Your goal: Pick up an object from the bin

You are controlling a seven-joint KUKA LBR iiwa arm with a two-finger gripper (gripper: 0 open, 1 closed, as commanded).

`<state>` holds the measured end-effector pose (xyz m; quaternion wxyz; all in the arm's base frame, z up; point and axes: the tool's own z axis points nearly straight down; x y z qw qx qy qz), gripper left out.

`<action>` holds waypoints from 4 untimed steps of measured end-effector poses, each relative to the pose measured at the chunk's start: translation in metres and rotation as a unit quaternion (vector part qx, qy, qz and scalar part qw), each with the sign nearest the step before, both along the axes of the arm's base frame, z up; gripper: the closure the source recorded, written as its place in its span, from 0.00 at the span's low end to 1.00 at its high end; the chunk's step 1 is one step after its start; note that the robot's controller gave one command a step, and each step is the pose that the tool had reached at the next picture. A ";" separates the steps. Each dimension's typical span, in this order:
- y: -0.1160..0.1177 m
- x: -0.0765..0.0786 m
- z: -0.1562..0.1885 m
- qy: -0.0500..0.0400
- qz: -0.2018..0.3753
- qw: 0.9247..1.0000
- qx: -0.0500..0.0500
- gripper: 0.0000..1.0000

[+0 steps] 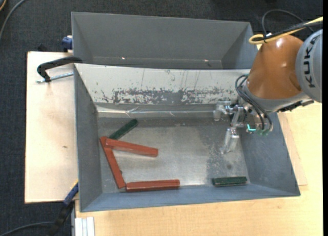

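– While your hand (230,146) hangs over the right part of the bin (159,40), which piece lies nearest to it?

– The short dark green bar (229,181). It lies flat in the near right corner, just beside the front wall (189,196). From your hand it sits almost straight toward that wall, with bare floor (189,148) between the two.

– How does its long axis run?

– Left to right across the view, along the front wall and nearly level. So I judge you would need to close across its narrow width, front to back, and not along its length.

– Is your hand spread or pressed together?

– I cannot tell. The tip is small and stands against grey metal.

– What else should you mind?

– The wall. The bar lies so close to it that I think there may be little room on that side, so bring your hand down with care there.

– And the other pieces?

– All well apart from your hand, on the left half. Three red-brown bars (134,149) lie there, two of them meeting at a corner, and a second dark green bar (123,129) lies tilted just behind them. None of them is in your way.
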<state>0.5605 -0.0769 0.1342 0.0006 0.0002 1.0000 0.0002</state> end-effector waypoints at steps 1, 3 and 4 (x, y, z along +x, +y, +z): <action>0.066 0.045 0.002 -0.005 -0.006 1.000 0.002 0.00; 0.061 0.043 0.002 -0.003 -0.009 1.000 0.000 0.00; 0.124 0.021 0.045 -0.004 0.059 0.998 0.001 0.00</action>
